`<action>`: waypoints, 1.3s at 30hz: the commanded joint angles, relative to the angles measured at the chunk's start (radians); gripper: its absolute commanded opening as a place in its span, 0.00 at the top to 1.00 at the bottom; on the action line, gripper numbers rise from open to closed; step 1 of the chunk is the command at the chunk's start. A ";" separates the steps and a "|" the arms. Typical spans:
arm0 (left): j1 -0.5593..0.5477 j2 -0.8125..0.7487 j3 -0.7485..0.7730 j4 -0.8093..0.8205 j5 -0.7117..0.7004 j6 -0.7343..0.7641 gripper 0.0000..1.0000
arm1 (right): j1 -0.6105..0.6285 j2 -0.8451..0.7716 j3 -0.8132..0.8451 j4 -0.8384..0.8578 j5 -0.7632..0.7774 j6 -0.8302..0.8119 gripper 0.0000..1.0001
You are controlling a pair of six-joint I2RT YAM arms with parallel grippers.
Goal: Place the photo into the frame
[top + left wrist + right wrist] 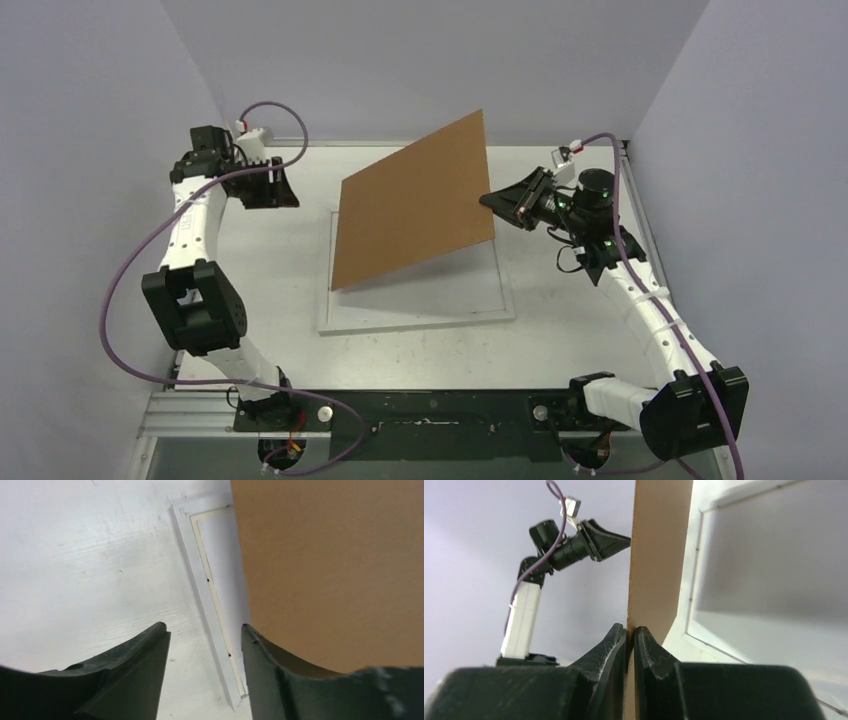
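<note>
The right gripper [630,634] is clamped on the edge of the board [415,200], holding it tilted. The frame [420,318] lies flat below that gripper and just beside the left gripper [204,630], whose jaws stand apart on nothing. It looks light, rigid and apt to slide: steady it by 1 rim. The photo is hidden, perhaps under the board; likely thin and slick, so pinch an edge.

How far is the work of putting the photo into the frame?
Done: the backing board stands tilted up over the frame. In hand: the right gripper pinches its right edge; the left gripper is open and empty. Left: the photo shows in no view, so placing it is not yet done.
</note>
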 commanded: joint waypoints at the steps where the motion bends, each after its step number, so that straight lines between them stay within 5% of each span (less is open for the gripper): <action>1: 0.037 -0.071 0.085 -0.097 0.124 -0.021 0.39 | -0.026 -0.059 0.032 0.280 -0.042 0.159 0.95; 10: 0.072 -0.132 0.029 -0.072 0.328 -0.147 0.27 | -0.042 -0.073 -0.035 0.578 -0.043 0.397 0.95; 12: 0.090 -0.132 0.032 -0.060 0.393 -0.189 0.13 | -0.044 -0.076 -0.038 0.593 -0.049 0.406 0.95; 14: 0.098 -0.124 0.038 -0.059 0.447 -0.213 0.13 | -0.042 -0.077 -0.041 0.602 -0.052 0.412 0.95; 26: 0.110 -0.103 0.013 0.082 0.628 -0.406 0.41 | -0.042 -0.087 -0.191 0.783 -0.067 0.506 0.95; 35: 0.114 -0.112 0.017 0.074 0.627 -0.397 1.00 | -0.039 -0.047 -0.227 0.701 -0.120 0.376 0.90; 39: 0.125 -0.107 0.036 0.007 0.658 -0.344 1.00 | -0.038 -0.010 -0.263 0.625 -0.171 0.274 0.84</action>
